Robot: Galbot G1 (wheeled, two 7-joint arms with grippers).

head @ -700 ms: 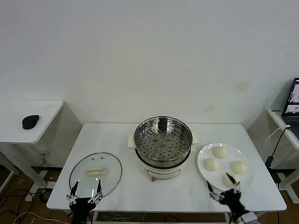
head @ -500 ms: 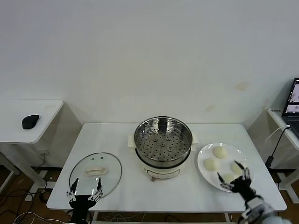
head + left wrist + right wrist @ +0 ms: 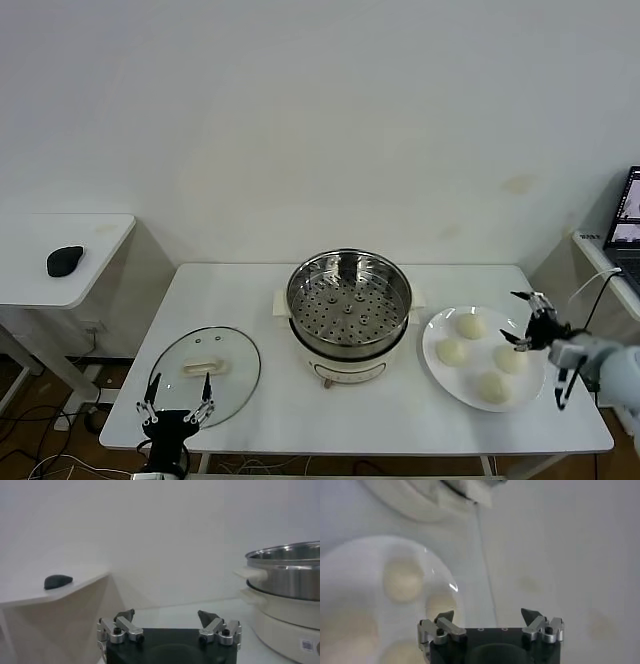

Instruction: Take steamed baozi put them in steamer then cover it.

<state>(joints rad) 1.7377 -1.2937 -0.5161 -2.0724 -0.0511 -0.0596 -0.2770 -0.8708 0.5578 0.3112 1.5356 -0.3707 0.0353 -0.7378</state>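
Several pale baozi lie on a white plate to the right of the steamer, a shiny pot with a perforated tray on a cream base. The glass cover lies flat on the table, left of the steamer. My right gripper hangs open and empty over the plate's right edge, beside the rightmost baozi. Its wrist view shows the baozi on the plate, off to one side of the right gripper. My left gripper is open and empty at the cover's near edge.
The left wrist view shows the left gripper low over the table, with the steamer off to one side. A side table with a black mouse stands at the left. A laptop sits at the far right.
My right gripper has swung from the table's front edge, near the plate's near side, up and right to the plate's right edge. The left gripper has moved slightly away from the front edge.
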